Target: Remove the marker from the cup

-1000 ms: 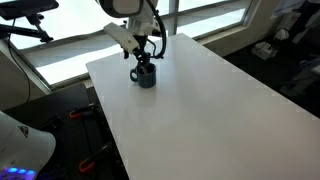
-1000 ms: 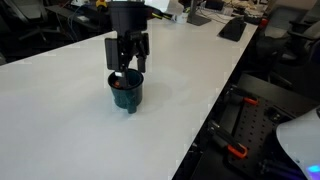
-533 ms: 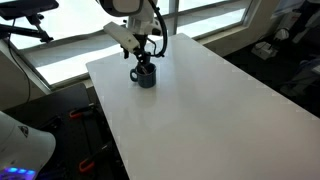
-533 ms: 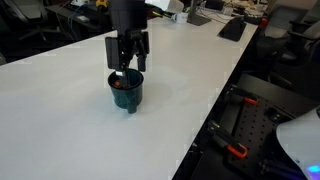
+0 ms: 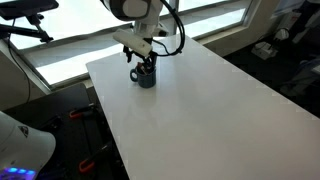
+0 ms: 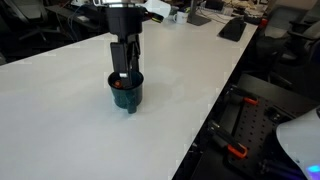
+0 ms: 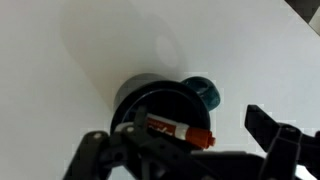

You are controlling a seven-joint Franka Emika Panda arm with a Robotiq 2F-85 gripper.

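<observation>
White tabletop point(image 5: 200, 110) fills most of both exterior views, bare apart from the cup, with office clutter beyond its edges. The marker point(image 7: 180, 131) stands leaning inside the cup point(image 7: 150, 100). In the wrist view its red-capped end points right, and its visible length runs nearly along the line joining the two fingers, not across it. The cup point(image 6: 126, 92) sits upright on the table point(image 6: 60, 100), with its handle at the upper right in the wrist view.

Directly above the cup hangs the gripper point(image 6: 125, 70), tilted a little off straight down, its jaws spread wide and holding nothing. The marker's upper end lies between them, a little nearer one finger. The fingertips are about level with the rim; whether they touch it cannot be told. The next move seems to depend on closing squarely on the leaning shaft.
</observation>
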